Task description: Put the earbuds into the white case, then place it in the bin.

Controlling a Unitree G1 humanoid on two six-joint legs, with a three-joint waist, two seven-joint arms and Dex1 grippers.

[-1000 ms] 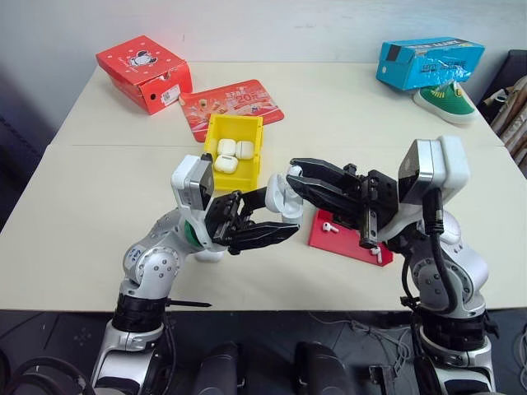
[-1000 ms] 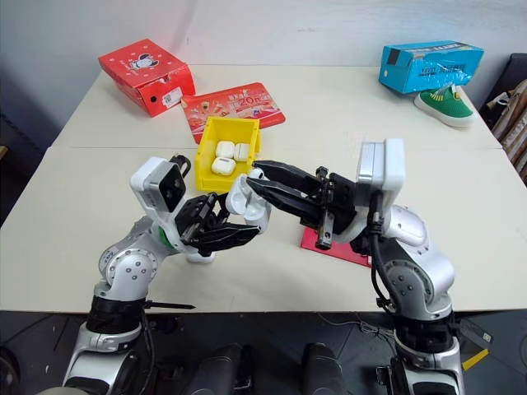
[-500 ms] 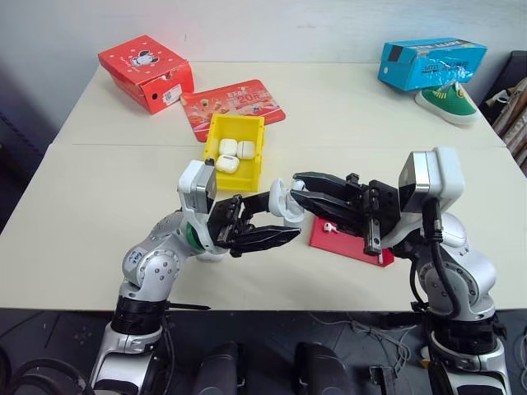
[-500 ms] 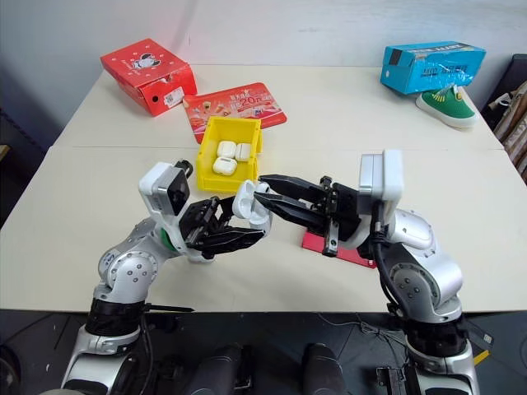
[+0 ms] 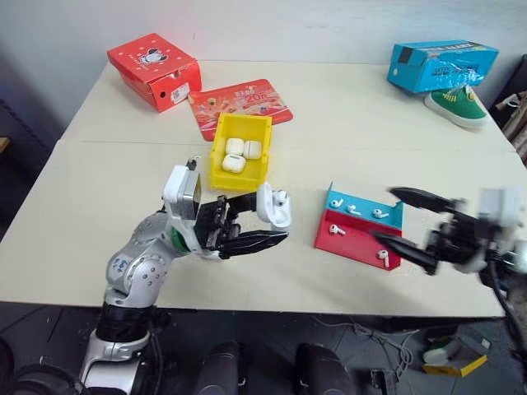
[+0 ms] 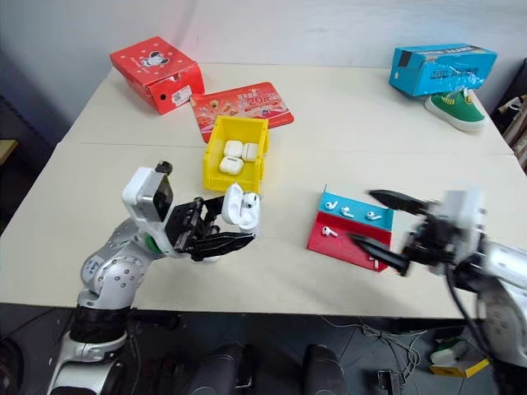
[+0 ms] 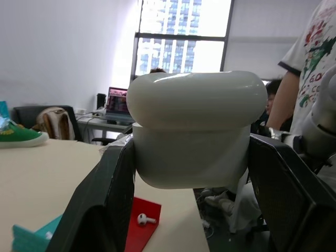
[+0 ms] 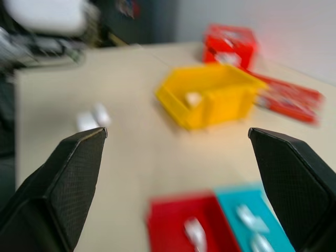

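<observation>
Two black fingers of left gripper (image 5: 262,234) clamped on white case (image 5: 272,206), lid raised, one earbud (image 5: 281,196) seated inside, held aloft for loading. Right gripper (image 5: 403,226) spread wide, empty, beside red-and-blue tray (image 5: 357,238) with loose earbuds (image 5: 354,211). Yellow bin (image 5: 240,156) just beyond case, three cases inside.

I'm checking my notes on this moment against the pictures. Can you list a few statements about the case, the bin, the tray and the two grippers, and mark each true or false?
1. The left gripper holds a white case. True.
2. The right gripper is shut on an earbud. False: its fingers are wide apart and hold nothing.
3. The yellow bin is empty. False: three white cases lie in it.
4. Earbuds lie on the red-and-blue tray. True.
</observation>
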